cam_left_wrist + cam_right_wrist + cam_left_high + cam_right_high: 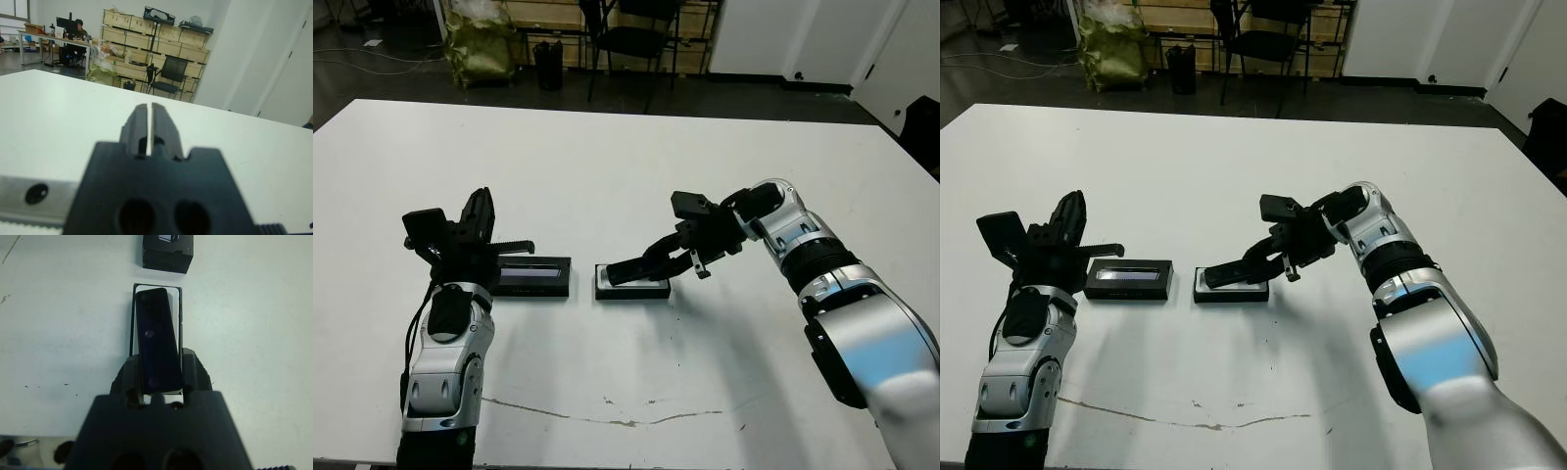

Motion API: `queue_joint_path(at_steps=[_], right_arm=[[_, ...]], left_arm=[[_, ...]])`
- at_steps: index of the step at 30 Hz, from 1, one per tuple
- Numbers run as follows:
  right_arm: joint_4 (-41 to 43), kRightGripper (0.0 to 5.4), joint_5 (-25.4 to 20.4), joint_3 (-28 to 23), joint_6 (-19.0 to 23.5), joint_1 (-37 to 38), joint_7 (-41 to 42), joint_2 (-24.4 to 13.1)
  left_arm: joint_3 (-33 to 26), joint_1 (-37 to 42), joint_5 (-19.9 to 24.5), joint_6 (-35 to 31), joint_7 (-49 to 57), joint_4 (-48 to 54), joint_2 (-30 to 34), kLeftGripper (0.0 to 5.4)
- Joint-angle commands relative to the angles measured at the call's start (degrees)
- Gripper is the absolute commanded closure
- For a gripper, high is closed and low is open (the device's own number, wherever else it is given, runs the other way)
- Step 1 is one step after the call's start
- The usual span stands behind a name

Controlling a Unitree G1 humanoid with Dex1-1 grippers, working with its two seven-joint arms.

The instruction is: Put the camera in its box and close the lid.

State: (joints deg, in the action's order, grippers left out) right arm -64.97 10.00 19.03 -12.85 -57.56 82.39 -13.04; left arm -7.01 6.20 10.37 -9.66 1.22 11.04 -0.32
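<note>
White table (607, 157): broad rectangular top, surface scuffed, with a thin dark crack-like line (607, 416) running along the near edge and a few small dark specks close to it.

Lying directly on it:
- Lid (534, 277): flat, black, pale glossy strip on top, near the left side.
- Box (632, 286): shallow black tray, white lining, just right of the lid, apart from it.
</note>
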Motion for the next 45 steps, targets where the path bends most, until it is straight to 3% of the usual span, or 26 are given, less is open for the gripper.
queue_joint_path(at_steps=[1,11,18,38,45], right_arm=[[-0.15,4.75,1.13,0.78,1.26,-0.24,-0.39,0.37],[0.54,4.75,3.28,2.23,-0.06,-0.63,-1.98,1.38],[0.56,4.75,3.53,2.82,2.22,-0.88,-1.52,2.77],[-0.40,4.75,3.66,3.47,-0.42,-0.57,-0.57,5.79],[-0.50,4.75,3.44,3.88,2.63,-0.55,0.69,5.92]], left_arm=[[-0.15,-0.84,0.20,-0.81,0.12,-0.50,-0.22,5.40],[0.07,-0.89,0.09,-0.25,0.25,-0.81,-0.62,5.40],[0.40,-1.22,-0.71,-0.58,0.74,-0.25,-0.70,5.40],[0.62,-1.53,-1.16,0.24,1.14,-0.49,-1.08,5.40],[0.45,-1.59,-0.60,-0.70,1.38,0.06,-1.42,5.40]])
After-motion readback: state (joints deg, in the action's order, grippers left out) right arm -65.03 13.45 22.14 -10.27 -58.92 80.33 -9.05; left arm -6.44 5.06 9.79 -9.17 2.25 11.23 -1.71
